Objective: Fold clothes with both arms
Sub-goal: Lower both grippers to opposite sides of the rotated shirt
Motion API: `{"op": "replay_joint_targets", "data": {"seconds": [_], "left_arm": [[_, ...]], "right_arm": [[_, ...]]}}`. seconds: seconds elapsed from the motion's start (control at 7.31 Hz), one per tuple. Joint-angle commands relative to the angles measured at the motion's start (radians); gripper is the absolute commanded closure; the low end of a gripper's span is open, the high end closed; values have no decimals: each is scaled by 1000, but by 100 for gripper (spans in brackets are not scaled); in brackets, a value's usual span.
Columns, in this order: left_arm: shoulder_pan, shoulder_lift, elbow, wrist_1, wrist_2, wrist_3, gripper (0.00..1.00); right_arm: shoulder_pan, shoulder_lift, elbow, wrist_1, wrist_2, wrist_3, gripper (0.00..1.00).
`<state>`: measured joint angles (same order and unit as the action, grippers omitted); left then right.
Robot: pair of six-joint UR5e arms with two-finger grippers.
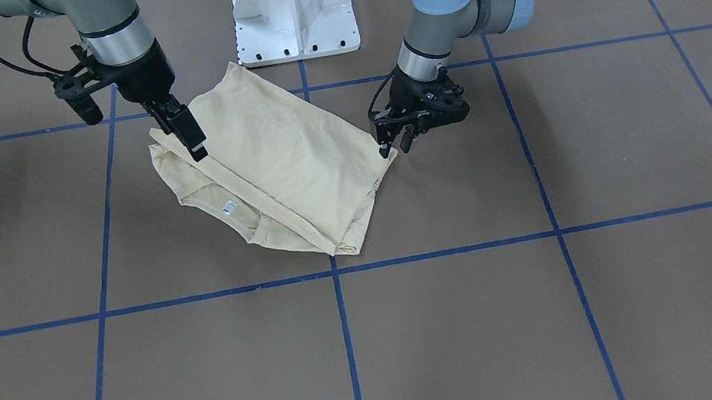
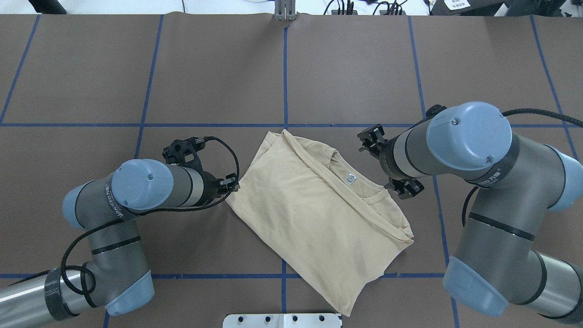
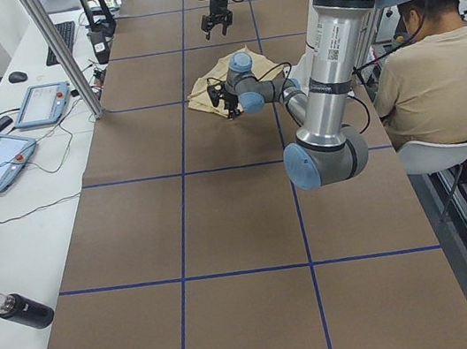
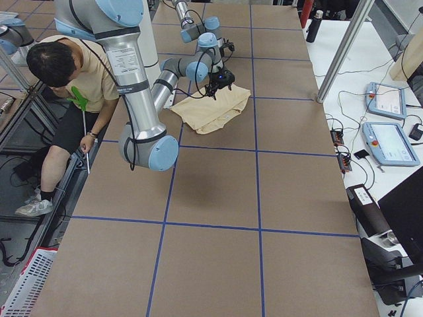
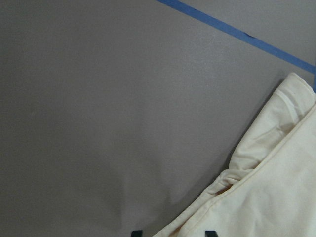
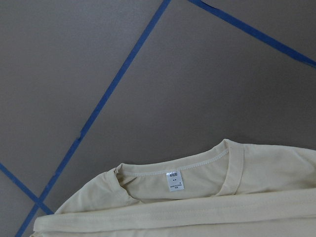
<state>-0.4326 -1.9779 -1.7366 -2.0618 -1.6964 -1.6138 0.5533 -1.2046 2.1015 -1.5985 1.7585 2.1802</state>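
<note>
Front view: cream-yellow long-sleeved T-shirt (image 1: 283, 161) lies folded and flat on the table (image 1: 560, 339), set diagonally. The white pedestal base (image 1: 293, 5) is just beside one of the T-shirt's corners. The collar and its white neck label (image 1: 228, 207) are exposed along one long edge. Right end effector (image 1: 200, 151) points down over the T-shirt's collar-side end; it is seen edge-on here, so spread unclear. Left end effector (image 1: 394, 147) is at the opposite side corner of the T-shirt, fingers apart, tips at the fabric edge, contact not clear. Overhead view: the T-shirt sits between the two arms, left wrist just beside one corner, right wrist beside the collar. Both end effectors are mostly hidden under the wrists. Left side view: the far, right end effector hangs above the T-shirt and its fingers look spread. A person (image 3: 424, 80) in a beige top sits on the robot's side of the T-shirt. Right side view: too small to add anything on the fingers. Left wrist view: two fingertips (image 5: 137, 233) at the bottom edge are well apart, the T-shirt's edge runs between them, nothing pinched. Right wrist view: collar and neck label are below the camera, blue tape lines (image 6: 118, 79) on the table beyond the T-shirt, no fingers in frame.
</note>
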Motion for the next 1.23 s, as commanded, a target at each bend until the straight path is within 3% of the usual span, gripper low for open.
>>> {"op": "replay_joint_targets", "data": {"seconds": [0.0, 1.09], "left_arm": [[3, -4, 9, 0, 0, 0, 51], [5, -7, 28, 0, -2, -2, 56]], "right_arm": [[0, 0, -11, 0, -1, -5, 0], [-1, 2, -28, 0, -1, -10, 0]]}}
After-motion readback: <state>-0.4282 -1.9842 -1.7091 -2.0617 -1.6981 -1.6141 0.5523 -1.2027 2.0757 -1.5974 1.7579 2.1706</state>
